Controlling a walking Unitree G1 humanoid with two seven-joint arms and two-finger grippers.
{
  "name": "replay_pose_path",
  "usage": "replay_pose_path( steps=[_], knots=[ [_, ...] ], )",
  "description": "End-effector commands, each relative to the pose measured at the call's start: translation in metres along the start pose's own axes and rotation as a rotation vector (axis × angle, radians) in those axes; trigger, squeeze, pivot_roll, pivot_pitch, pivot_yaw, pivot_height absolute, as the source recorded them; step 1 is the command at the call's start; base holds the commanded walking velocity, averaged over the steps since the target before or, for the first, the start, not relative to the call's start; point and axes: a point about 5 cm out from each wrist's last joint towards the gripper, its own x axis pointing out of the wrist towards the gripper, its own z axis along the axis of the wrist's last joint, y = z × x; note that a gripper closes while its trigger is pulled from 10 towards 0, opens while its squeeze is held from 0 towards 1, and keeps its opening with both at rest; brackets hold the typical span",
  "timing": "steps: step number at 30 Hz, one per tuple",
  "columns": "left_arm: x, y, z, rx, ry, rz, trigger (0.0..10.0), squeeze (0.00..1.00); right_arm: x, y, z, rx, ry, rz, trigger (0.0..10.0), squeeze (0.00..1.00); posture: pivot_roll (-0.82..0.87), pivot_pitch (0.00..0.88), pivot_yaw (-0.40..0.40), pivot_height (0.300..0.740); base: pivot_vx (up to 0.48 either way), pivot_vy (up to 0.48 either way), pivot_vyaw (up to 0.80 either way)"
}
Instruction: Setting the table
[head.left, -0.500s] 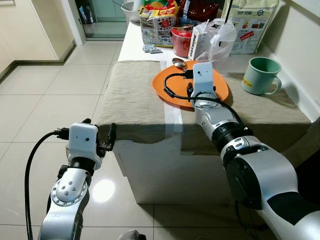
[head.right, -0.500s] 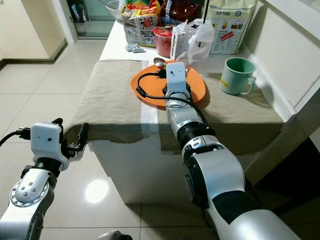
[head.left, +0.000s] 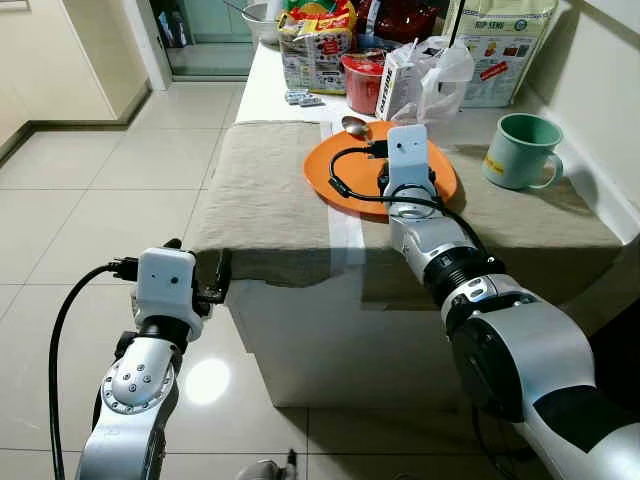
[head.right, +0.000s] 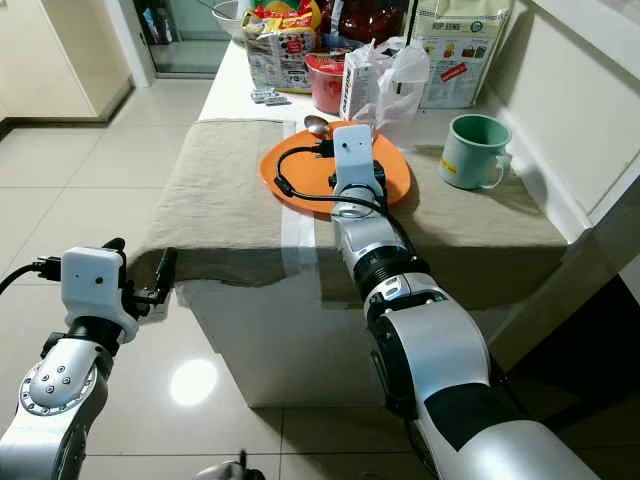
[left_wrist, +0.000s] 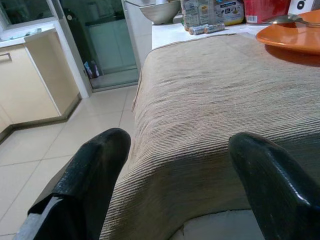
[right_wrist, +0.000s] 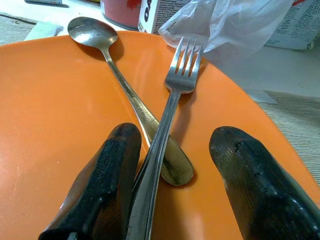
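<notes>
Nearest the robot, the left gripper (left_wrist: 170, 185) hangs idle with its fingers spread wide and empty, off the near corner of the table (head.left: 300, 330), just short of the hanging edge of the tan cloth (head.left: 265, 200); bare tiled floor (head.left: 100, 180) lies open on its outer side.

Farther in, the right gripper (right_wrist: 170, 180) is lowered over the orange plate (right_wrist: 60, 110), its fingers apart with the handle of the fork (right_wrist: 170, 115) lying between them, beside one pad; whether the pad touches the handle cannot be told. The fork's handle crosses over the handle of the spoon (right_wrist: 125, 95), whose bowl points beyond the fingertips toward the plate's far rim.

Judged from this layout, the setting is at an early stage: the plate is on the cloth, but the cutlery lies on it rather than beside it, and the green mug (head.left: 520, 150) stands well apart on the gripper's outer side.

Open cloth lies on the inner side of the right gripper. Just beyond the fingertips, a white plastic bag (right_wrist: 230, 25), a red tub (head.left: 362, 82) and food packets (head.left: 318, 45) crowd the plate's far rim, leaving little room forward.
</notes>
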Motion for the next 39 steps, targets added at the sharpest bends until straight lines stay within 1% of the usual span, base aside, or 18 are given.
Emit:
replay_pose_path(
  steps=[1, 4, 11, 14, 19, 20, 21, 23, 39],
  knots=[
    [-0.002, 0.002, 0.003, 0.017, -0.005, 0.000, 10.0, 0.00, -0.002, 0.000, -0.019, -0.010, 0.063, -0.009, 10.0, 0.00, 0.03, 0.070, 0.051, 0.740, 0.000, 0.000, 0.00],
    [-0.002, 0.002, 0.003, 0.018, -0.005, -0.002, 10.0, 0.00, -0.002, 0.001, -0.024, 0.000, 0.087, -0.007, 10.0, 0.00, 0.03, 0.071, 0.052, 0.740, 0.000, 0.000, 0.00],
    [-0.003, 0.003, 0.003, 0.023, -0.004, -0.004, 10.0, 0.00, -0.006, 0.007, -0.039, 0.067, 0.173, 0.012, 10.0, 0.00, 0.03, 0.073, 0.056, 0.740, 0.000, 0.000, 0.00],
    [-0.003, 0.004, 0.003, 0.027, -0.004, -0.005, 10.0, 0.00, -0.007, 0.008, -0.042, 0.084, 0.192, 0.017, 10.0, 0.00, 0.03, 0.074, 0.057, 0.740, 0.000, 0.000, 0.00],
    [-0.004, 0.006, 0.004, 0.034, -0.005, -0.005, 10.0, 0.00, -0.007, 0.009, -0.043, 0.087, 0.192, 0.018, 10.0, 0.00, 0.04, 0.076, 0.059, 0.740, 0.000, 0.000, 0.00],
    [-0.004, 0.006, 0.004, 0.035, -0.005, -0.005, 10.0, 0.00, -0.007, 0.009, -0.043, 0.088, 0.191, 0.017, 3.6, 0.00, 0.04, 0.076, 0.059, 0.740, 0.000, 0.000, 0.00],
    [-0.004, 0.007, 0.004, 0.036, -0.005, -0.005, 10.0, 0.00, -0.007, 0.009, -0.043, 0.088, 0.191, 0.016, 3.6, 0.00, 0.04, 0.076, 0.059, 0.740, 0.000, 0.000, 0.00],
    [-0.004, 0.007, 0.004, 0.039, -0.004, -0.005, 10.0, 0.00, -0.007, 0.010, -0.042, 0.088, 0.186, 0.017, 0.0, 0.00, 0.04, 0.076, 0.059, 0.740, 0.000, 0.000, 0.00],
    [-0.005, 0.009, 0.005, 0.050, -0.004, -0.004, 10.0, 0.00, -0.008, 0.012, -0.039, 0.085, 0.159, 0.025, 0.0, 0.00, 0.04, 0.073, 0.059, 0.740, 0.000, 0.000, 0.00]
  ],
)
